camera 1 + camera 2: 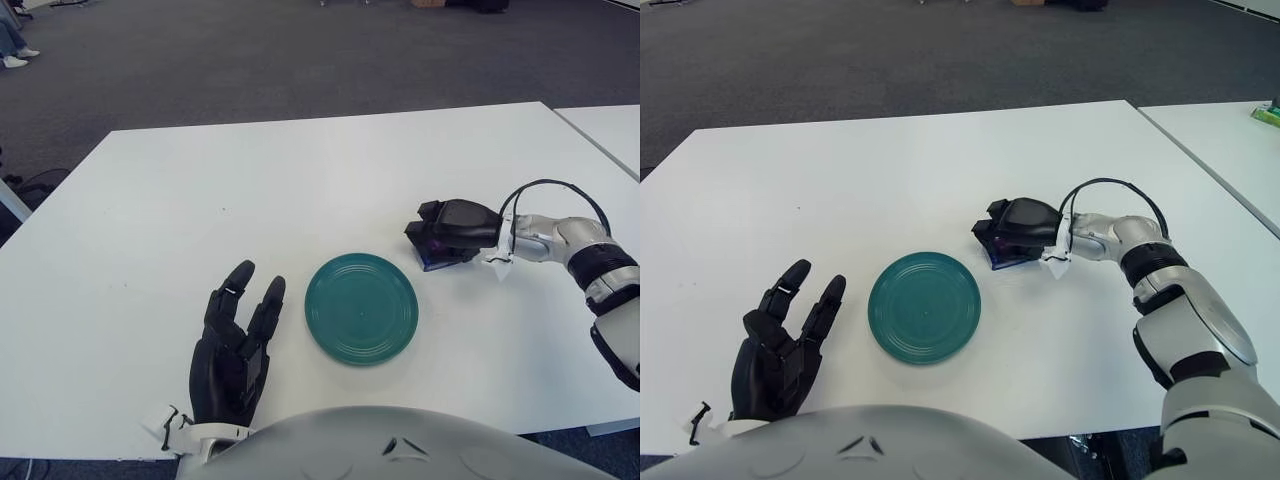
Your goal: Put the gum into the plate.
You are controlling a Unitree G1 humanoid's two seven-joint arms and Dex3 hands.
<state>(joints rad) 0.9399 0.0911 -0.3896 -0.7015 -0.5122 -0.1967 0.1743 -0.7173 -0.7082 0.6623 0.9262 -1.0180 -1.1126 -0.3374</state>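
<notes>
Right, the right hand (447, 232) is curled down over the gum (437, 258), a small blue pack with a purple touch peeking from under the black fingers. It sits on the white table (300, 170), just beside the far right edge of the green plate (361, 308), not in it. The plate holds nothing. The left hand (236, 345) shows to the left of the plate, fingers spread, holding nothing.

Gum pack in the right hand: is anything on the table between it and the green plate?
Nothing visible. The right hand is closed on the gum just off the right side of the plate, with only bare white table between them. The left hand shows open on the plate's left, out of the path.
</notes>
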